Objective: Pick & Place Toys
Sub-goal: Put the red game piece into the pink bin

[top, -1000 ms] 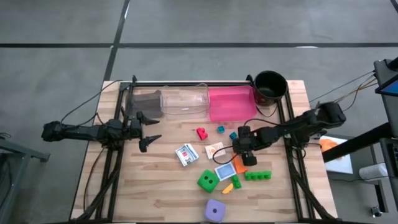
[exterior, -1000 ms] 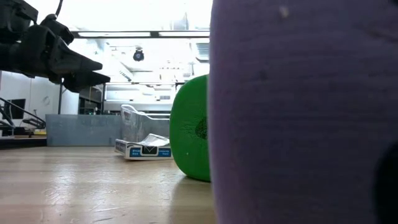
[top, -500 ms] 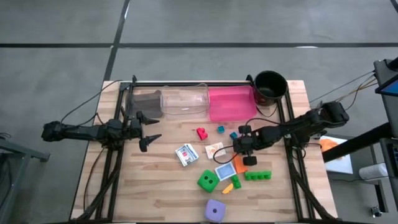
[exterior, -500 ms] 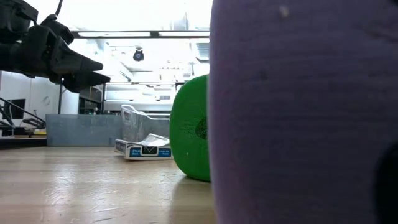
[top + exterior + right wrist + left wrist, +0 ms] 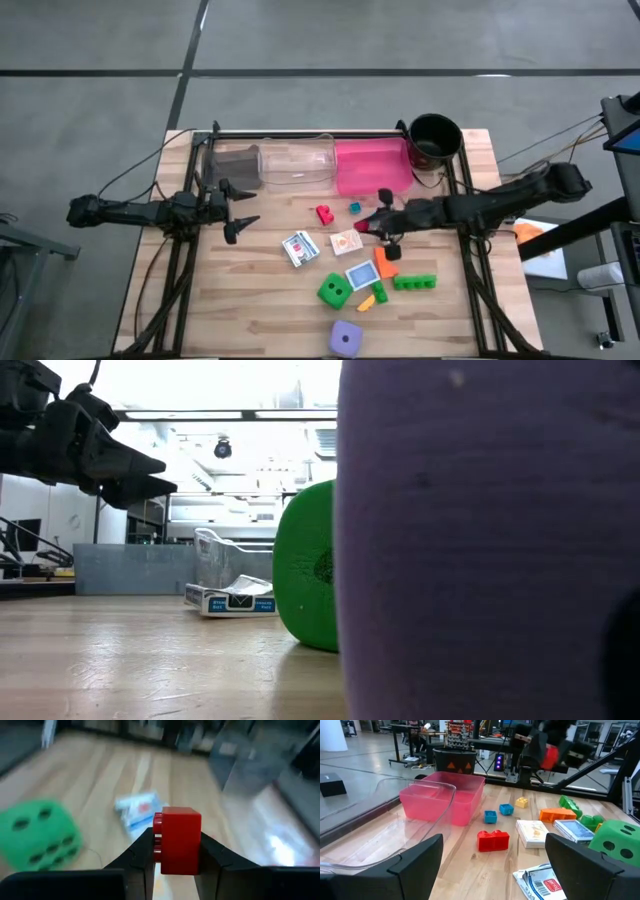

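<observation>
Clearly clamped: right gripper [image 5: 176, 851] pinches a red brick [image 5: 177, 839] between both fingers, lifted off the table [image 5: 250, 290] near the pink tray [image 5: 372, 166]. Shows in the high view as a red speck at the fingertips [image 5: 362, 226], above the card [image 5: 346, 242]. Looks like hard, light, stiff plastic with flat smooth sides; probably slick, so best squeezed across two opposite flat faces, not as here, with a finger against the studs. Little risk of crushing; more likely to twist or slip out if swung fast.

Elsewhere on the table: a second red brick [image 5: 493, 840], two teal bricks [image 5: 498, 813], a small yellow brick [image 5: 521, 802], an orange brick [image 5: 384, 266], a green brick [image 5: 414, 283], a green die [image 5: 334, 291] and a purple die [image 5: 346, 338]. Dice bigger and likely needing a wider grasp across flat faces. Cards are flat packs with some thickness, probably hardest to lift; best taken by an edge.

Left gripper [image 5: 243, 207] parked at the left side, fingers spread, holding nothing.
</observation>
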You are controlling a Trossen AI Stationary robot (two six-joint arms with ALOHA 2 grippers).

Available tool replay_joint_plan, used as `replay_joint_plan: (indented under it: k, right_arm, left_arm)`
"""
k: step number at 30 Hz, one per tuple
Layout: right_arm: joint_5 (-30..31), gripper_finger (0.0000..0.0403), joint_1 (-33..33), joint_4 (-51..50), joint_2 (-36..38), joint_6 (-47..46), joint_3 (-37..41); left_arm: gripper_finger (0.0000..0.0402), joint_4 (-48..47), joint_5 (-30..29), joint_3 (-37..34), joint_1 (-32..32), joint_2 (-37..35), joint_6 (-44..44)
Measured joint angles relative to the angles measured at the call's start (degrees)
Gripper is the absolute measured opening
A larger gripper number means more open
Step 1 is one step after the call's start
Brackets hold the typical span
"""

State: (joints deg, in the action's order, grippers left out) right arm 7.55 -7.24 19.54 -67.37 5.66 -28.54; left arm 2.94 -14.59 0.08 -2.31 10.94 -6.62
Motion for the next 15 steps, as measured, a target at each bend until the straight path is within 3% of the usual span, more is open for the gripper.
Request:
replay_joint_plan:
  k: [2,6,15]
  right_arm:
    - [0.0,0.0089,3.0,6.9,0.0,0.4,3.9]
    - [-0.3,0.0089,12.7,10.2,0.0,0.0,8.5]
    - [-13.5,0.0089,38.6,1.5,-3.0,-0.9,4.5]
  left_arm:
    - [0.035,0.0,0.0,0.0,0.0,0.2,-0.6]
    - [0.035,0.0,0.0,0.0,0.0,0.8,-0.9]
    - [0.035,0.1,-0.9,0.0,0.0,1.3,-0.9]
